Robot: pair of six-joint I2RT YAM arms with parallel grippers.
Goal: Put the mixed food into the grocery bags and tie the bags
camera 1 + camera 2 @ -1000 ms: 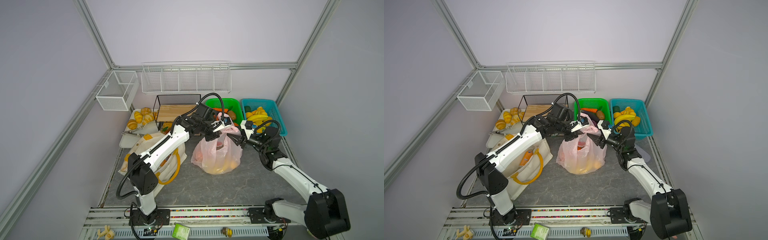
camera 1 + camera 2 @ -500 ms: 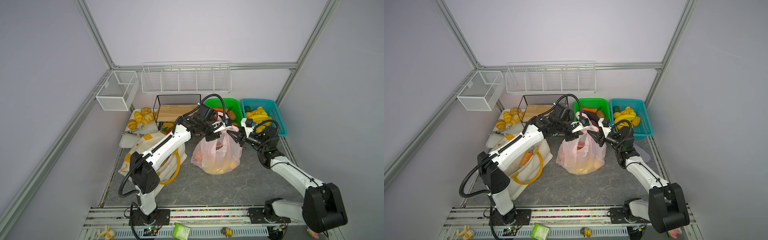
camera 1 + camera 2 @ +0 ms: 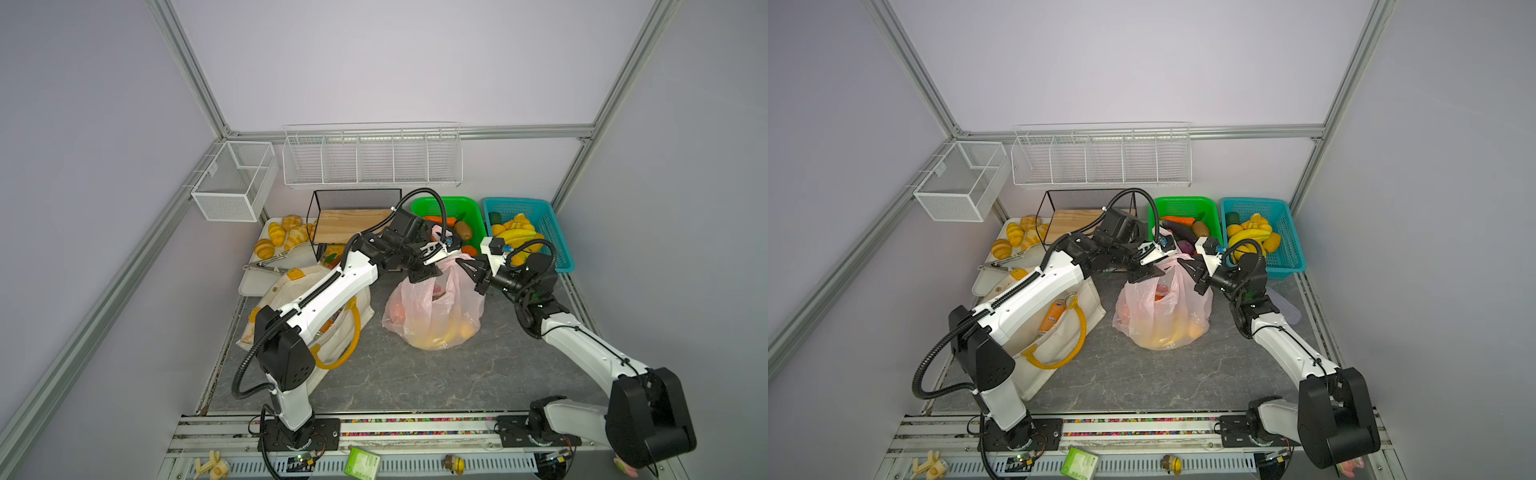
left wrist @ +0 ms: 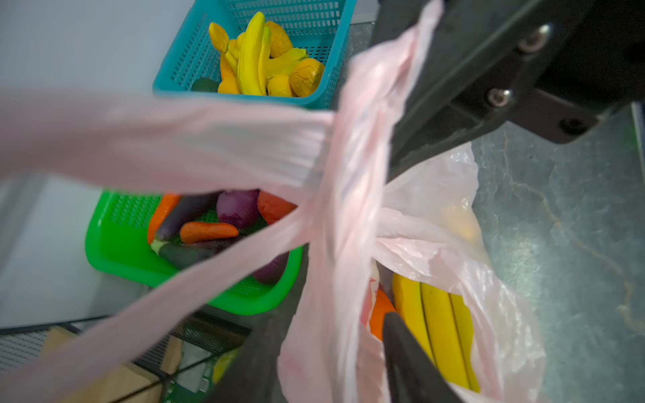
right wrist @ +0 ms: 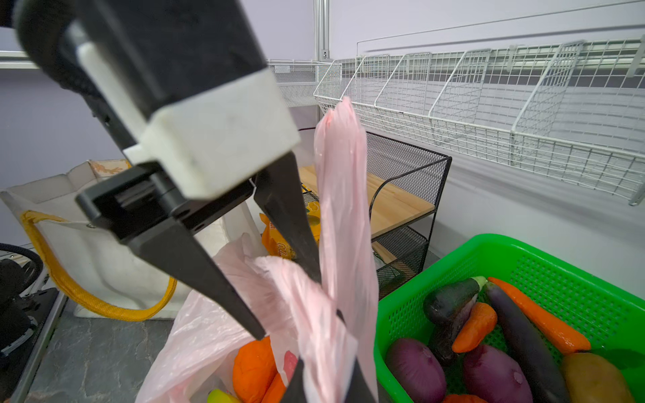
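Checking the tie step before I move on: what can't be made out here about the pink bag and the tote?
- Knot: in the left wrist view the pink plastic bag handles cross, blurred near the lens; tied or not is unclear.
- Right gripper: in the right wrist view the handle wraps its fingers, hiding the pinch.
- Canvas tote: in a top view the left arm covers most of its inside.

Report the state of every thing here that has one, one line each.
pink bag: loaded with fruit, handles raised and crossed, no finished knot visible.
left gripper: open at the bag's handles.
right gripper: shut on one pink handle.
canvas tote: mouth open, handles loose.
orange soda can: lying inside the tote.
green basket: holding vegetables.
blue basket: holding yellow fruit.
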